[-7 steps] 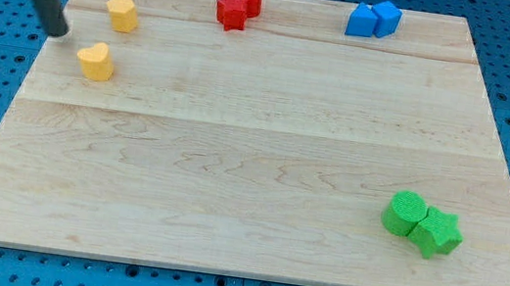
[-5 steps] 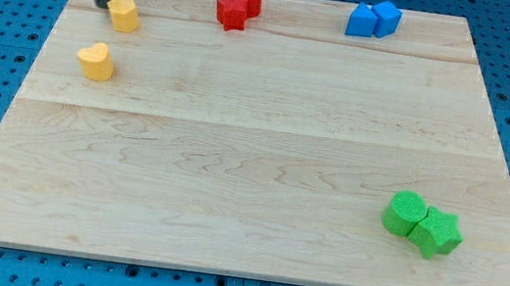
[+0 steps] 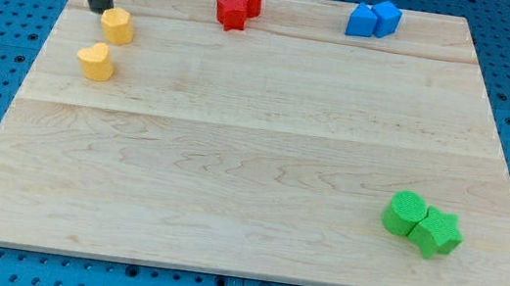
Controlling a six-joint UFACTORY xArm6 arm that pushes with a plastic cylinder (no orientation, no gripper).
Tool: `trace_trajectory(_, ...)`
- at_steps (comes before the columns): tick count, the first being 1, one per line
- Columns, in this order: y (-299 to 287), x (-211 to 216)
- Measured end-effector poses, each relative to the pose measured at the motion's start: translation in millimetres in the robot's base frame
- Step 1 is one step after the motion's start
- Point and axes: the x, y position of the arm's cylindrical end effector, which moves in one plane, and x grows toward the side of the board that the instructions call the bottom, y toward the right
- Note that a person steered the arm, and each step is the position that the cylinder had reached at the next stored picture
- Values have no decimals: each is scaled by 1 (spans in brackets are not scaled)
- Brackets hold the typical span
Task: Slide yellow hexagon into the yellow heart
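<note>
The yellow hexagon (image 3: pixel 117 25) lies near the board's top left corner. The yellow heart (image 3: pixel 96 61) lies just below it and slightly to the left, a small gap between them. My tip (image 3: pixel 101 7) sits at the hexagon's upper left edge, touching it or nearly so. The dark rod rises from there toward the view's top.
Two red blocks (image 3: pixel 237 5) sit together at the top centre. Two blue blocks (image 3: pixel 373 19) sit together at the top right. A green cylinder (image 3: pixel 405 211) and a green star (image 3: pixel 437 232) touch at the lower right. The wooden board (image 3: pixel 252 162) lies on a blue pegboard.
My tip swung from the heart's upper left up to the hexagon's upper left. The hexagon has since slid down toward the heart, and the gap has narrowed.
</note>
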Motion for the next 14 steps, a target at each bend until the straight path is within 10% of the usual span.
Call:
trace_trajectory(4, 11, 126)
trace_trajectory(14, 99, 84)
